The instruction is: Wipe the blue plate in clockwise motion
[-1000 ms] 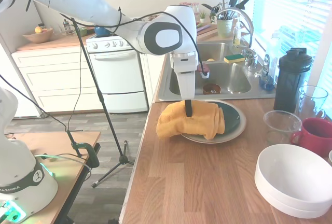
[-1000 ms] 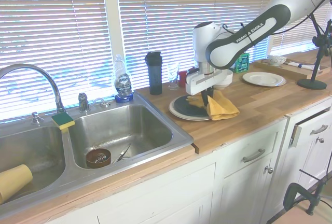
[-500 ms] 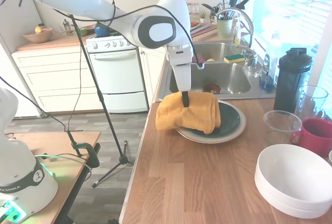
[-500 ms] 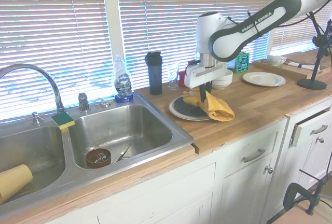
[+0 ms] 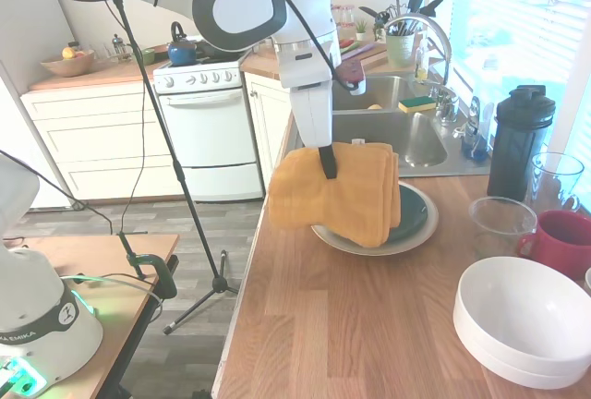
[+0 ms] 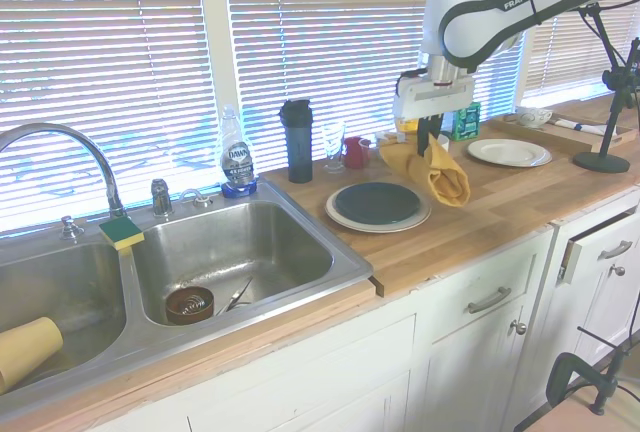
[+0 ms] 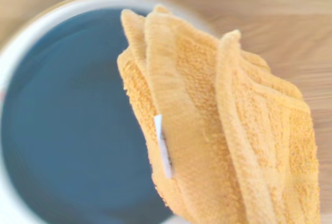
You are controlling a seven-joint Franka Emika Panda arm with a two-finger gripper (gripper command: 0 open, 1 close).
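Above blue plate (image 6: 378, 202), gripper (image 6: 433, 138) points down, clamping yellow towel (image 6: 437, 170).

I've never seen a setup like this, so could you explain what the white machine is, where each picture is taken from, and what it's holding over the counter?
The white machine is a robot arm ending in a gripper, whose jaws are shut on a folded yellow towel. Two pictures come from cameras standing in the kitchen on opposite sides of the arm. The third comes from a camera on the arm's wrist, looking down past the hanging towel. The towel hangs in the air, off the blue plate, which sits on a larger cream plate on the wooden counter. Also on the counter are a big white bowl, a red mug, a clear cup and a dark bottle. A steel sink lies beside the plates.
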